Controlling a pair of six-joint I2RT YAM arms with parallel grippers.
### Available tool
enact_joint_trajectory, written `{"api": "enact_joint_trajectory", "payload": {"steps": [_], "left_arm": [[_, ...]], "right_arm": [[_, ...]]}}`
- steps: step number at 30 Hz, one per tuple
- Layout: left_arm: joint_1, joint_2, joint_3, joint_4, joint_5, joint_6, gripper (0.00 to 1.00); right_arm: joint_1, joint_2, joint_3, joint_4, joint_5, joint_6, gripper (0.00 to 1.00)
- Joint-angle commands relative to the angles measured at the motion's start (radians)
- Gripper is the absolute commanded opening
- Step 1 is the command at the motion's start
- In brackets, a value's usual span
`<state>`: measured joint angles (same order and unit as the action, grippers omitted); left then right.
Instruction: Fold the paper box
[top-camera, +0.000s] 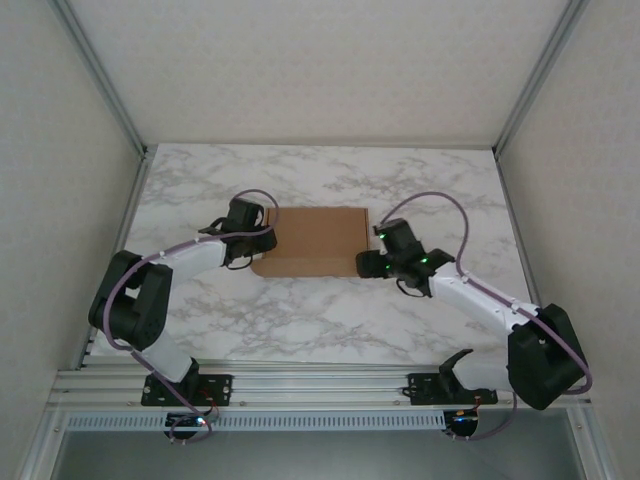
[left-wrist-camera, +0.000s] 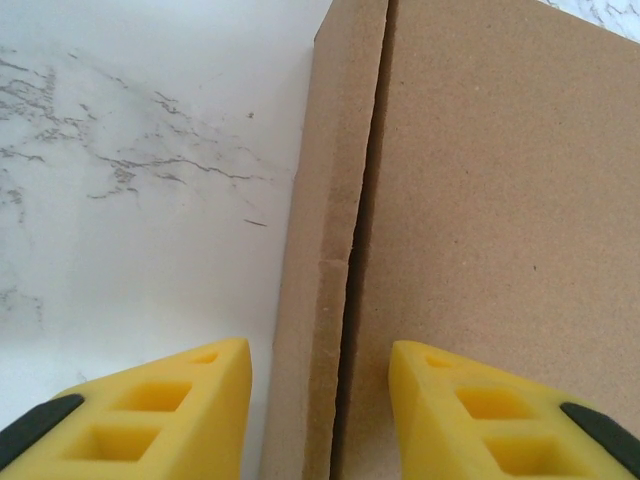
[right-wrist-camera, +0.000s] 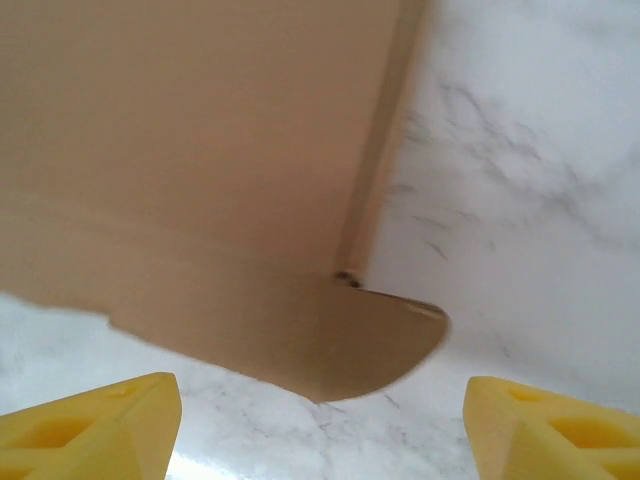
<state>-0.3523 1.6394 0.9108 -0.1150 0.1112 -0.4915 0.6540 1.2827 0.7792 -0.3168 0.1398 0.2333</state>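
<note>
Paper box (top-camera: 318, 240) is laid flat on the worktop (top-camera: 330, 320), long axis gripper-to-gripper: side strip (left-wrist-camera: 322, 190) is straddled, ungripped, by the part-open left gripper (left-wrist-camera: 318, 347); rounded tab (right-wrist-camera: 375, 345) is seen just ahead of the wide-open right gripper (right-wrist-camera: 320, 383).

The paper box (top-camera: 315, 240) lies flat — left tool (top-camera: 268, 236) and right tool (top-camera: 370, 260) flanking.
</note>
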Motion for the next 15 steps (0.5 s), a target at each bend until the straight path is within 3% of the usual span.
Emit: {"api": "enact_joint_trajectory", "payload": {"steps": [1,5,7,15], "left_arm": [[-0.009,0.025,0.019,-0.067,-0.033,0.024,0.41],[-0.01,0.021,0.008,-0.058,-0.028,0.023,0.42],[-0.01,0.02,-0.001,-0.049,-0.017,0.019,0.42],[-0.008,0.013,-0.012,-0.044,-0.001,0.017,0.42]], "right_arm": [[0.121,-0.013,-0.01,0.13,0.194,-0.414,0.76],[0.253,0.079,-0.029,0.266,0.204,-0.796,0.79],[0.301,0.18,-0.017,0.307,0.302,-0.941,0.83],[0.38,0.381,0.0,0.506,0.403,-1.154,0.96]]}}
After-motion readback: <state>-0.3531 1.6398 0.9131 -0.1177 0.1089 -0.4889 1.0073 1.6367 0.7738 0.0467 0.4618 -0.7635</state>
